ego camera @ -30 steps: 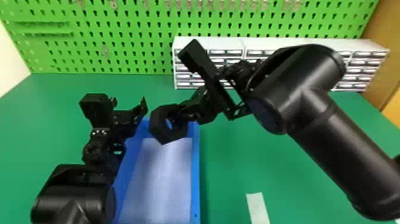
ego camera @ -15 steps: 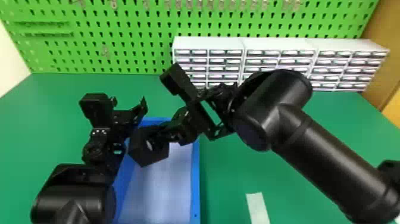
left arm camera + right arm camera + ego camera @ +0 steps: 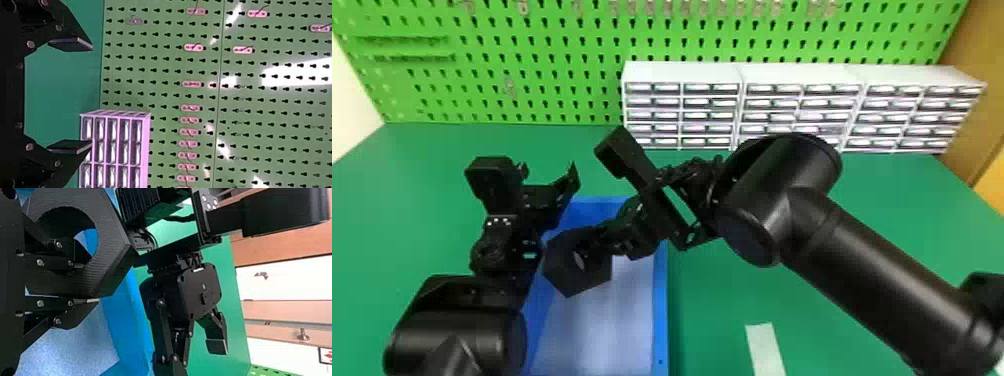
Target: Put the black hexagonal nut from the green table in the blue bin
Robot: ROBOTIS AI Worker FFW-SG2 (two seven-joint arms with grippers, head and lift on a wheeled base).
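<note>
Now, relative to the two earlier head-view frames, the matt black hexagonal nut [image 3: 572, 282] is displaced towards the robot and its left side; most of that shift precedes the middle frame, and only a slight one follows it. The black right claw [image 3: 87, 282] is clamped on the nut's wall, one finger within the round bore and the other against the outside. The nut hangs tilted above the rectangular blue bin [image 3: 660, 310], near its left wall in the head view. Transport thus appears nearly complete; lowering and release remain. A drop towards that wall could catch the rim, so a small correction to the robot's right may be prudent.

Materials: the nut is a thick six-sided block with flat facets, crisp edges and fine parallel ridges suggestive of printed plastic. The bin has smooth walls and a pale, faintly mottled floor [image 3: 612, 330]. The bench [image 3: 722, 310] is an even, matt green; beyond it stands a bright green pegboard [image 3: 557, 47] with keyhole slots. The black left claw [image 3: 89, 96], fingers wide apart and empty, stays parked by the bin's left side.
</note>
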